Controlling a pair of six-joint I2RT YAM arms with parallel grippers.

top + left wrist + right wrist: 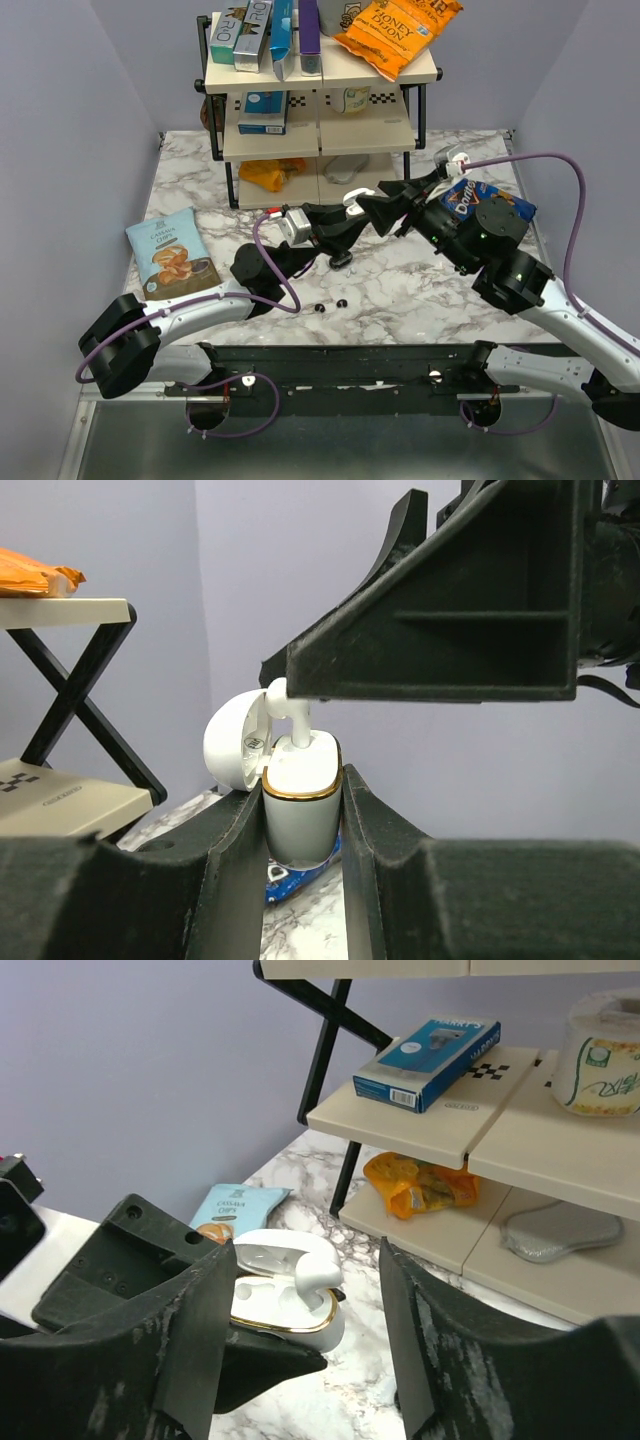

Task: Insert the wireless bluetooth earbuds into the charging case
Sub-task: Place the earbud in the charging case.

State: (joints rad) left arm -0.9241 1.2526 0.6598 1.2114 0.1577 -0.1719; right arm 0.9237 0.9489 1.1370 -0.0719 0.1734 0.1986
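The charging case is white with a gold rim, not black. My left gripper is shut on it and holds it upright above the table, lid hinged open to the left. One white earbud stands in the case's right socket, stem down. In the right wrist view the case and earbud lie between the wide-open jaws of my right gripper, touching neither finger. In the top view the two grippers meet at mid-table, left and right. Two tiny black buds lie on the marble nearer the bases.
A small black oval thing lies below the grippers. A shelf rack with snack bags and boxes stands at the back, a pale grey oval thing on its bottom shelf. A cassava chips bag lies left and a blue Doritos bag right.
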